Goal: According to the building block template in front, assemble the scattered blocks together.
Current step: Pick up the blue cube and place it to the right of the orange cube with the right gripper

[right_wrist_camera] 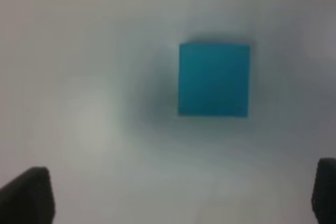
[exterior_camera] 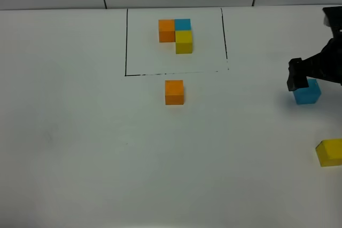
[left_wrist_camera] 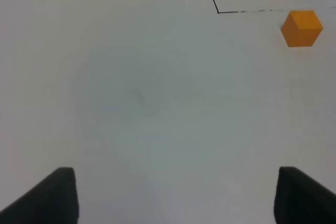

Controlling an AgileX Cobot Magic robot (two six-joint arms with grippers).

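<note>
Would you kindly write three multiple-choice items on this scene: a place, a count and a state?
1. The loose orange cube sits: A) inside the frame; B) just outside the frame; C) held aloft.
2. Cubes outside the frame number: A) two; B) three; C) five.
3. The right gripper's fingers are: A) open; B) shut on a cube; C) shut on nothing.

1 B: it lies just beyond the frame's line.
2 B: orange, a blue cube and a yellow cube lie loose.
3 A: the fingers stand wide apart, nothing between them.
</note>
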